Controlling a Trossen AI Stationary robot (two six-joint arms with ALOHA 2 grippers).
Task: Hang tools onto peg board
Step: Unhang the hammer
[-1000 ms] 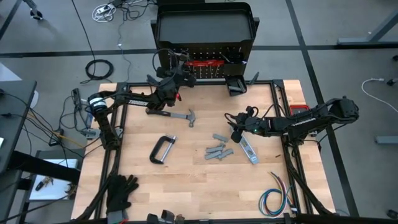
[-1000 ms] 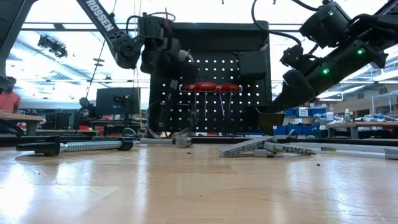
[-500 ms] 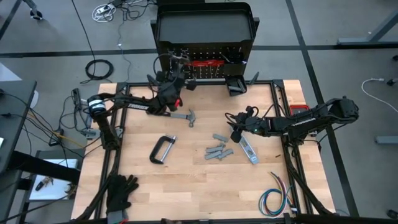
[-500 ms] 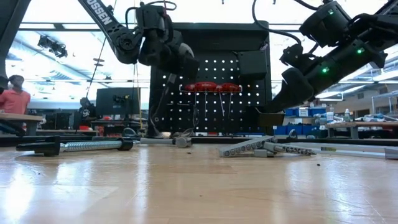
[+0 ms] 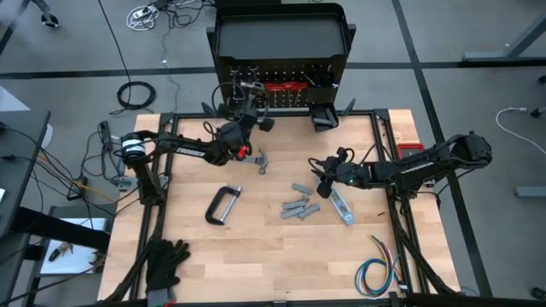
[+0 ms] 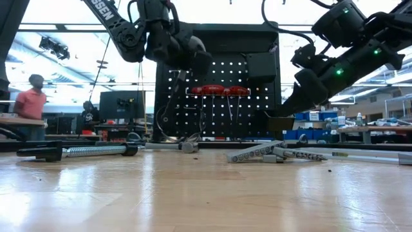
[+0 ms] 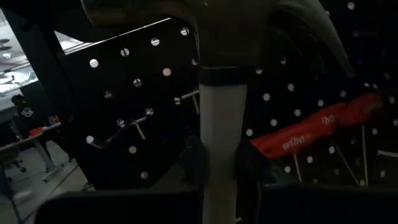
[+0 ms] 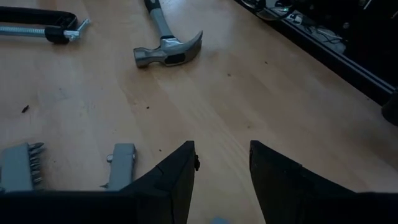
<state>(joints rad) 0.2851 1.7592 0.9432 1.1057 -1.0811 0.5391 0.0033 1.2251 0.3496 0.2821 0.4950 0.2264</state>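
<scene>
My left gripper (image 5: 246,118) is up in front of the peg board (image 5: 281,95), shut on a steel hammer (image 7: 222,118). The hammer's head (image 7: 205,25) is close before the board's holes. Red-handled tools (image 6: 219,90) hang on the board. A second hammer (image 5: 249,158), a black C-clamp (image 5: 223,205), grey metal pieces (image 5: 299,205) and a silver flat bar (image 5: 341,205) lie flat on the table. My right gripper (image 5: 322,182) hovers open above the table by the flat bar, with nothing between its fingers. My left gripper pinches the hammer's pale steel shaft (image 7: 222,155) between its two fingers (image 7: 194,165), a little below the head. The fingers lie across the shaft and reach about level toward the table's far side. The hammer is lifted clear of the table.
Black gloves (image 5: 166,260) lie at the near left corner and a coloured wire bundle (image 5: 377,273) at the near right. Silver hooks (image 7: 134,127) stick out of the board. A person (image 6: 29,106) stands in the room beyond the table.
My left gripper has drawn the hammer a little back from the peg board, rising slightly and rolling a little. It has stayed shut on the shaft. The person in the background has walked to the right.
</scene>
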